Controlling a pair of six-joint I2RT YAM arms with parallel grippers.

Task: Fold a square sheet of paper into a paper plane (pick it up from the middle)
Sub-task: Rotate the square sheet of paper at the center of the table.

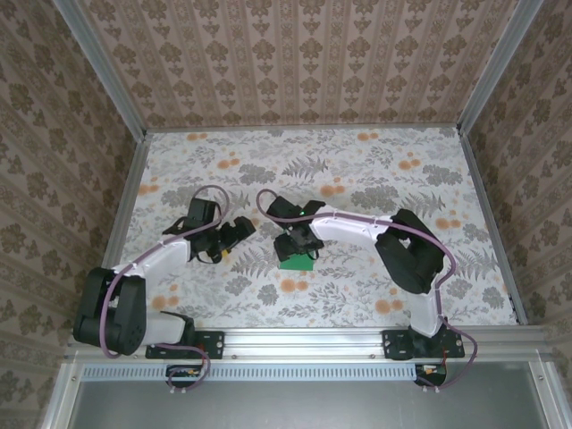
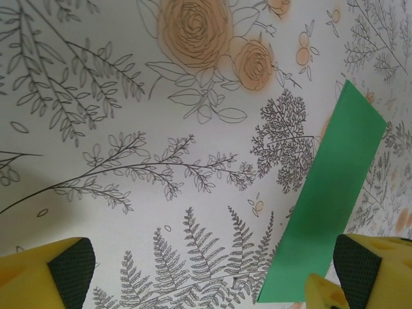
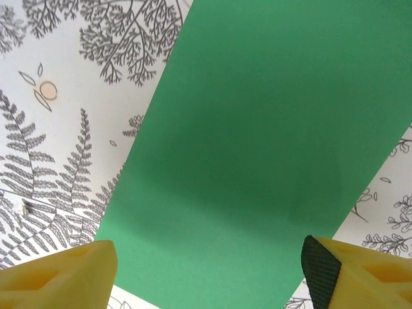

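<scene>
Overhead: square sheet of paper lies flat on the table; right gripper hangs above its middle, left gripper near, on its left.
Left wrist: fingers spread, empty; sheet at right.
Right wrist: jaws parted, straddling the green, likely for the middle pick.

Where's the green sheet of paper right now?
In the top view, the square sheet of paper lies on the table just under the right gripper, to the right of the left gripper.

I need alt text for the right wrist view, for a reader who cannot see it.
A sheet of green paper lies flat on a table printed with ferns, seen from close above. The right gripper is open over it, one yellow fingertip in each bottom corner.
</scene>
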